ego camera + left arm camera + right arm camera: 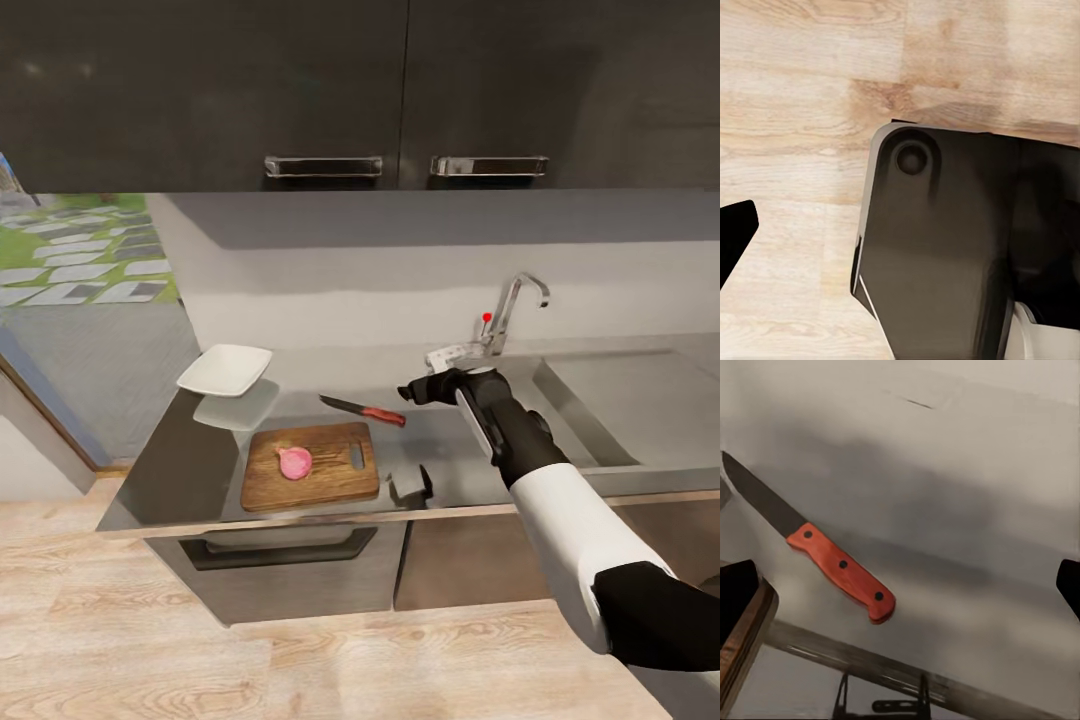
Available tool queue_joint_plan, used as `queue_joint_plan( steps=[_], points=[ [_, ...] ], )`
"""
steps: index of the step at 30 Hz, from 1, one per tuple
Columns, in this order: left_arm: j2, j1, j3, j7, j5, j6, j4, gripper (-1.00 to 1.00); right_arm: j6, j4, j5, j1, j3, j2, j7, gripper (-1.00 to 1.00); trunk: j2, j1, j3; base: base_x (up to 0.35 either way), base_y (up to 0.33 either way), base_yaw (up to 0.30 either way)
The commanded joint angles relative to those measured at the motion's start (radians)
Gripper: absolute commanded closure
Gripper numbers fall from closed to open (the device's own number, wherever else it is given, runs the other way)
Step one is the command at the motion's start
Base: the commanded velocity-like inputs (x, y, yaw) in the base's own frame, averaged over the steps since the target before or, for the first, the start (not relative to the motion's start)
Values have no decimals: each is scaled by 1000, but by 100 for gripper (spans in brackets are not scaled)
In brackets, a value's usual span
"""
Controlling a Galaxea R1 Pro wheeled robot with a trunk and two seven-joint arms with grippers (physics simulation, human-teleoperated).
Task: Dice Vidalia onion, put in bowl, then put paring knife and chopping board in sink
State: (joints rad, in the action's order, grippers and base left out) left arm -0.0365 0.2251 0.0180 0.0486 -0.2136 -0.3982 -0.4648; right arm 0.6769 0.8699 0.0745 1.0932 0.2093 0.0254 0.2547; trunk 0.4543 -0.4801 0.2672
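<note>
The Vidalia onion (294, 462), pink and rounded, lies on the dark-brown chopping board (330, 478) near the countertop's (170, 470) front edge. The paring knife (363, 408) lies flat on the counter just behind the board, its red handle (840, 566) pointing right. My right gripper (408, 391) hovers open just right of the handle end, over the knife (832, 556), its fingers spread wide and holding nothing. A corner of the board (742, 649) shows beside one fingertip (736, 594). The white bowl (226, 369) sits at the back left. The sink (620, 400) and faucet (515, 300) are to the right.
Dark wall cabinets (400, 90) with bar handles hang above the counter. A window onto a garden (80, 250) is at the left. My left gripper (900, 232) hangs low over the wooden floor (795, 90) beside my dark base (960, 247).
</note>
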Motion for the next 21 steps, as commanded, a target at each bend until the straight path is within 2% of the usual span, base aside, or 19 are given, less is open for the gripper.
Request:
queue_joint_plan(
  steps=[1, 5, 12, 21],
  points=[
    [0, 0, 2, 5, -10, -1, -1, -100, 4, 1, 8, 1, 1, -2, 13, -100, 2, -1, 2, 0, 0, 0],
    [0, 0, 2, 5, -10, -1, 0, -100, 4, -3, 10, 1, 3, -12, 61, -100, 2, -1, 2, 0, 0, 0],
    [0, 0, 2, 5, -10, -1, 1, -100, 3, -6, 11, 1, 4, -50, 173, -100, 2, -1, 2, 0, 0, 0],
    [0, 0, 2, 4, -10, -1, 2, -100, 1, -6, 11, 1, 4, -58, 188, -100, 2, -1, 2, 64, -78, 0]
  ],
)
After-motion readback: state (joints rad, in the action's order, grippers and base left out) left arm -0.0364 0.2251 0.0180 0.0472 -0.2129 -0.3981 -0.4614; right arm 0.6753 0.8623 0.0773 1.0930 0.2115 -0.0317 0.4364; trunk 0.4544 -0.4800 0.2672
